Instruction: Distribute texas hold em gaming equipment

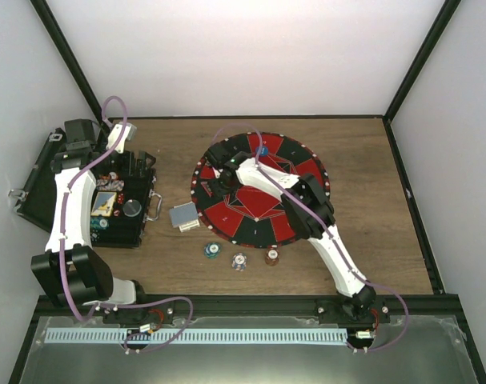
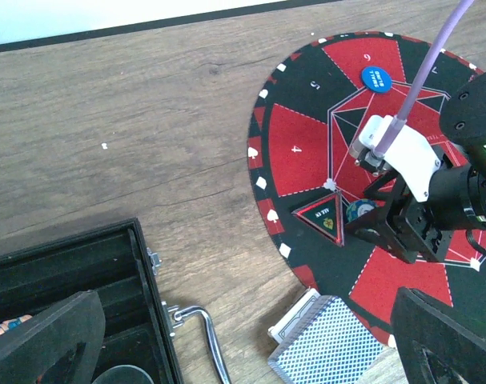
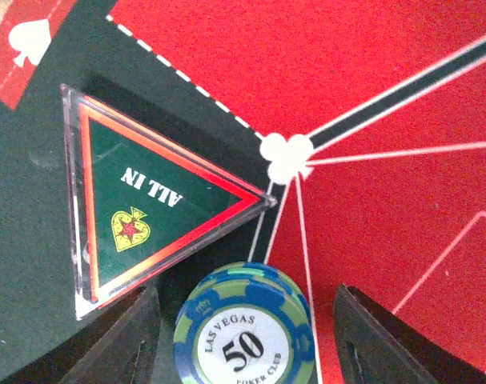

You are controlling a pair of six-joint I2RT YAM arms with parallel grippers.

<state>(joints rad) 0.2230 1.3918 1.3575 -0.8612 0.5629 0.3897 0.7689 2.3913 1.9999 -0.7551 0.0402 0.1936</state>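
lying flat on the mat (image 3: 387, 96) between the fingers (image 3: 122, 344) of the released right claw (image 3: 248, 316), clear of both, with the all-in marker (image 3: 158, 208) just ahead of its tips, the 50 chip (image 3: 244, 332) looks light, stiff and slick, best pinched across its rim.

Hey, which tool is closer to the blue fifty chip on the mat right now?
Right. The right tool straddles the blue fifty chip on the mat, a finger at each side. The left tool hangs off the mat, by the open black case.
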